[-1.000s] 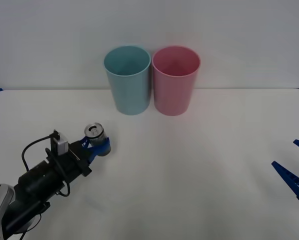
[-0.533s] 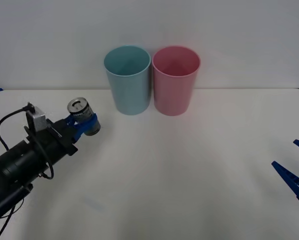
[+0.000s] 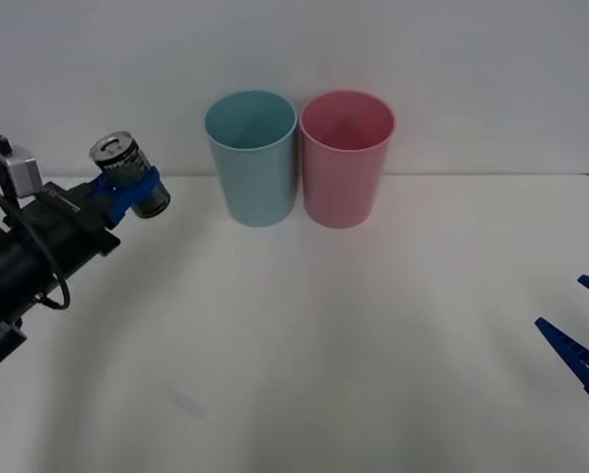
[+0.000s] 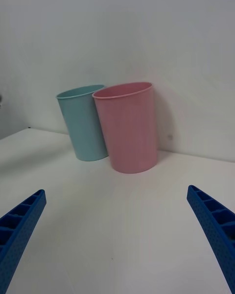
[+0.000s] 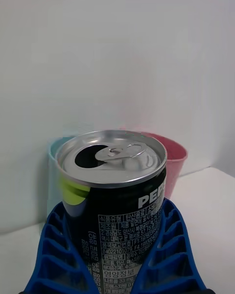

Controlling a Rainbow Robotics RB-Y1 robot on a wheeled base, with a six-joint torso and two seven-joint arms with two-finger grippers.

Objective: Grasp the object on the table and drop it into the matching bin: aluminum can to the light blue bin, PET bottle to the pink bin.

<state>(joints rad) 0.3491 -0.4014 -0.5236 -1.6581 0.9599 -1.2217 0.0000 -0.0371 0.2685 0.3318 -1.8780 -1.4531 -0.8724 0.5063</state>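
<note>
Front view: left end effector grips the aluminum can between its blue fingers, held above the desk, left of the light blue bin. Right end effector hangs spread wide, far right of that bin.

So the left gripper has carried the can up off the table and further out to the left, away from where it sat a second ago. It's now lifted to about rim height of the blue bin, still well left of it.
</note>
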